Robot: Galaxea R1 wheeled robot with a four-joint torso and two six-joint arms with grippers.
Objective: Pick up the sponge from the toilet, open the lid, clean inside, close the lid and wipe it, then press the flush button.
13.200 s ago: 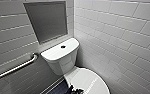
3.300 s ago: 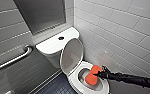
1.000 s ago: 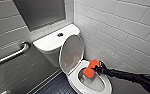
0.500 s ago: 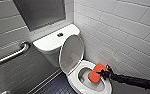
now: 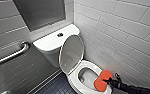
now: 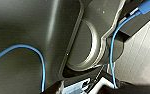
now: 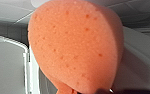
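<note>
At toilet rim [image 5: 89, 64], right fingers [image 5: 111, 81] clamp sponge [image 5: 102, 80], lid [image 5: 71, 53] raised, wall [image 5: 121, 32] close

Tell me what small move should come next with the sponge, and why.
Probably ease the sponge down into the bowl: the lid stands open, and the right gripper holds the sponge at the seat's rim, not yet inside.

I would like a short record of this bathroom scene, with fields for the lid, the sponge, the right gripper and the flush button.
lid: raised, standing up in front of the tank of the toilet
sponge: orange, at the rim of the bowl
right gripper: jaws shut on the sponge
flush button: on the tank top, nothing touching it
grab bar: on the wall beside the tank
</note>
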